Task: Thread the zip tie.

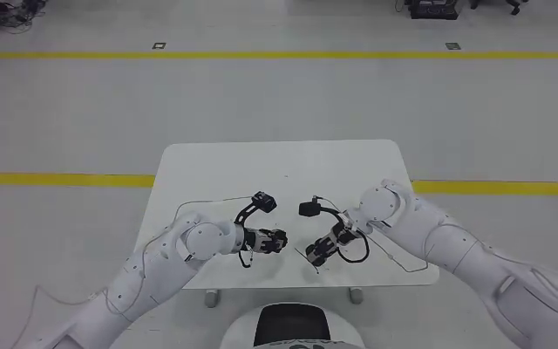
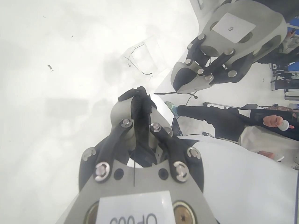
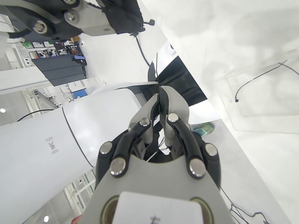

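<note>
Zip tie (image 3: 141, 47) hangs in the air over the near edge of the table (image 1: 349, 161). Left gripper (image 2: 138, 96) is clamped near its head end, and right gripper (image 3: 160, 92) is pinched on the tail. This looks like the alignment step. Next, the tail tip needs steering into the head slot.

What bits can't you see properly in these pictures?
- Right wrist view: the thin black plastic zip tie has its end hidden inside the shut right tool.
- Left wrist view: the shut left tool covers the part of the tie it pinches.
- Top view: the tie is too thin to tell whether it is threaded.
</note>
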Controlling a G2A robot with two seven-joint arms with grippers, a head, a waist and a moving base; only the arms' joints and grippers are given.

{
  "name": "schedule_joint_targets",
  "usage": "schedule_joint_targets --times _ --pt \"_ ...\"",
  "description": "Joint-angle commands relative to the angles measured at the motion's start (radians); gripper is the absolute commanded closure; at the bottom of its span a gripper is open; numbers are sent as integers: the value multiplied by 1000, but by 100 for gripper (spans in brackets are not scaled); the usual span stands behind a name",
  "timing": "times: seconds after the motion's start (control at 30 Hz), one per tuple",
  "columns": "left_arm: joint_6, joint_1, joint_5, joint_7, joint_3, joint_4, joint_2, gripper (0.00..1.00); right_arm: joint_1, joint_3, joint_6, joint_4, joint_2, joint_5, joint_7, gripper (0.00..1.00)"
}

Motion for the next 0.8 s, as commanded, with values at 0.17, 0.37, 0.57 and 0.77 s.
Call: schedule_joint_targets --times 0.17,0.37,0.57,0.77 --pt "0 0 0 0 0 0 0 100 -4 14 -9 12 -11 -4 -1 100" --pt "0 0 0 0 0 0 0 100 -4 22 -13 19 -23 -10 10 100" --pt "0 0 0 0 0 0 0 100 -6 29 -18 27 -33 -13 22 100" --pt "0 0 0 0 0 0 0 100 -9 38 -20 34 -41 -15 30 100"
